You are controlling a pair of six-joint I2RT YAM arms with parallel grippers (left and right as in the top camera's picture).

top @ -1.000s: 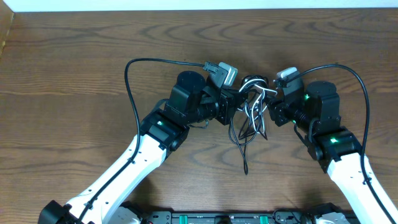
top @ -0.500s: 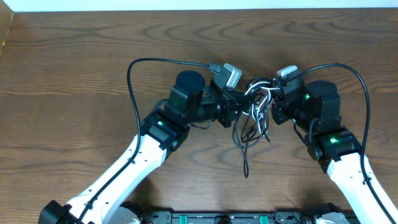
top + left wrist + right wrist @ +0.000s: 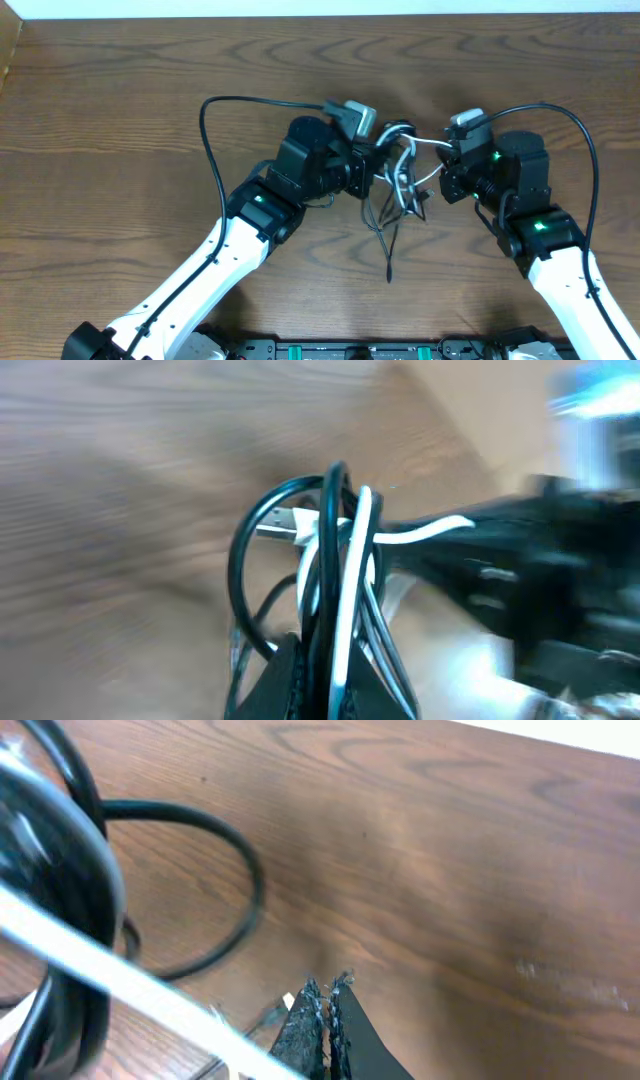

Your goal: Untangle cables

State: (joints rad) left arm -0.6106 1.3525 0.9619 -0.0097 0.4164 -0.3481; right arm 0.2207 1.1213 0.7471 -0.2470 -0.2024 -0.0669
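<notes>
The cables (image 3: pixel 402 170) are a knot of thin black and white cords hanging between my two grippers, with loose tails trailing down to the table. My left gripper (image 3: pixel 378 166) is shut on the bundle. In the left wrist view its jaws (image 3: pixel 335 672) pinch black and white strands, and the loops (image 3: pixel 335 550) stand up above them. My right gripper (image 3: pixel 443 165) is just right of the knot. In the right wrist view its jaws (image 3: pixel 328 992) are shut with nothing between the tips. A taut white cable (image 3: pixel 120 975) runs past its left finger.
The wooden table (image 3: pixel 120 90) lies under both arms. The left arm's thick black cable (image 3: pixel 205 130) arcs out to the upper left, and the right arm's thick cable (image 3: pixel 585 150) arcs out to the right. A pale wall edge (image 3: pixel 300 8) borders the far side.
My right gripper's jaws have closed. The knot has shifted a little between the grippers, and a white strand now stretches toward the right one. The hanging tails are about as before.
</notes>
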